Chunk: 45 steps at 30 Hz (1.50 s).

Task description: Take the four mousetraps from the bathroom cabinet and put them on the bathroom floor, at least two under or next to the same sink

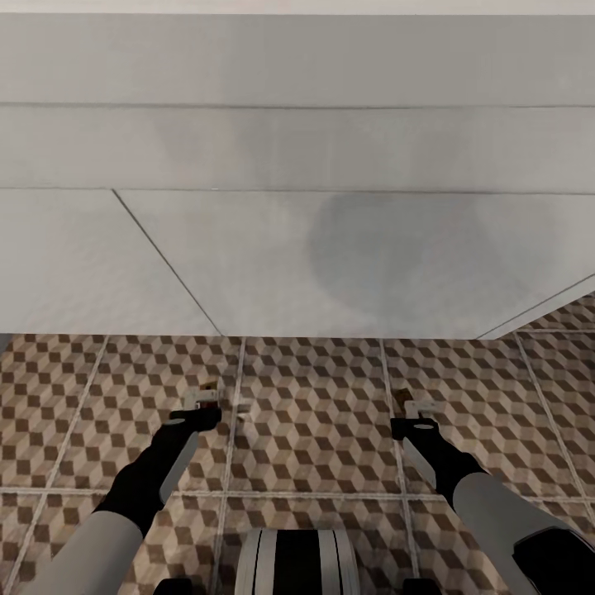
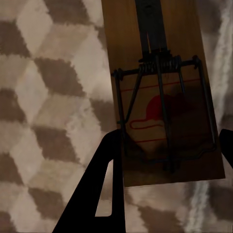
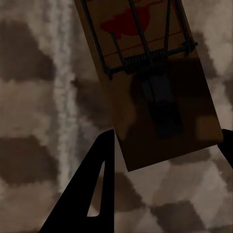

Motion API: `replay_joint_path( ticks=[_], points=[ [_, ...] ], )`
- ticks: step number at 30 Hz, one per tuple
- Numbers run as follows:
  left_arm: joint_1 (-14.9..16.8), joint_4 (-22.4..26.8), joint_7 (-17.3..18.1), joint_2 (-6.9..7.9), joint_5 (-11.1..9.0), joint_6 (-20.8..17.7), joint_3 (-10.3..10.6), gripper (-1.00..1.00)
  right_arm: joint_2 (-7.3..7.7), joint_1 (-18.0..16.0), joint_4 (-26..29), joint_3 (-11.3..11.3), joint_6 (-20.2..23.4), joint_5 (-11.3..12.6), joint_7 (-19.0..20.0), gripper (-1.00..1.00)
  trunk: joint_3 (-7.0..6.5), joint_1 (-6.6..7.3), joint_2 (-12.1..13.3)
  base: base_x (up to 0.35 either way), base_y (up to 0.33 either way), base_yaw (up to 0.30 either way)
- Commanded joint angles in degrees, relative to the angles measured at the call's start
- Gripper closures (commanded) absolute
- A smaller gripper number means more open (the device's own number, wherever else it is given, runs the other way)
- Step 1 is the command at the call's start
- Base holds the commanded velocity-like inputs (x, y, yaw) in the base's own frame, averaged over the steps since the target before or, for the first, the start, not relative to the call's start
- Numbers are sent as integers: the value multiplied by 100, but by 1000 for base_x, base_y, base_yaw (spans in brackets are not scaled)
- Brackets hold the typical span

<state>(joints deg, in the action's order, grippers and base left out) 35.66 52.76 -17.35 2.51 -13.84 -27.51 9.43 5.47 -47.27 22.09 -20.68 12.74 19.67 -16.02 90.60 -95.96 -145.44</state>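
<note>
both wrist views sit close on a trap: the left pincer [image 2: 167, 160] clasps the left mousetrap [image 2: 162, 92], the right pincer [image 3: 165, 155] clasps the right mousetrap [image 3: 150, 82], each held low over the bathroom floor [image 1: 314, 413]. a white unit [image 1: 297, 264] stands just ahead, probably the sink's drawer base, though no basin can be seen. judging by this, two traps are about to be laid down; two others remain unaccounted for.

Two mousetraps: one mousetrap [image 2: 165, 92] between the left claw's fingers, another mousetrap [image 3: 150, 82] between the right's.
</note>
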Motion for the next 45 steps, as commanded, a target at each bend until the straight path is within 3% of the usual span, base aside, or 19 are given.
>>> replay_joint_path(
  ticks=[1,6,11,21,31,45],
  points=[
    [2,-19,-61,2,-51,71,29,100,7,-1,15,-49,36,46,-42,100,3,1,-1,0,0,0],
    [2,-120,-134,-75,-39,552,30,100,7,-1,15,-50,36,46,-42,100,3,1,-1,0,0,0],
    [2,-142,-191,-106,-57,651,25,100,7,-1,15,-50,36,46,-42,100,3,1,-1,0,0,0],
    [7,-360,-206,-103,-82,678,32,100,3,-1,15,-50,36,40,-42,100,3,1,-1,0,0,0],
    [331,-1258,-207,-102,-70,705,32,100,-1,-1,15,-50,36,24,-42,100,3,1,-1,0,0,0],
    [379,-1376,-207,-102,-58,712,32,100,-2,-1,15,-57,41,20,-42,100,3,1,-1,0,0,0]
  ],
)
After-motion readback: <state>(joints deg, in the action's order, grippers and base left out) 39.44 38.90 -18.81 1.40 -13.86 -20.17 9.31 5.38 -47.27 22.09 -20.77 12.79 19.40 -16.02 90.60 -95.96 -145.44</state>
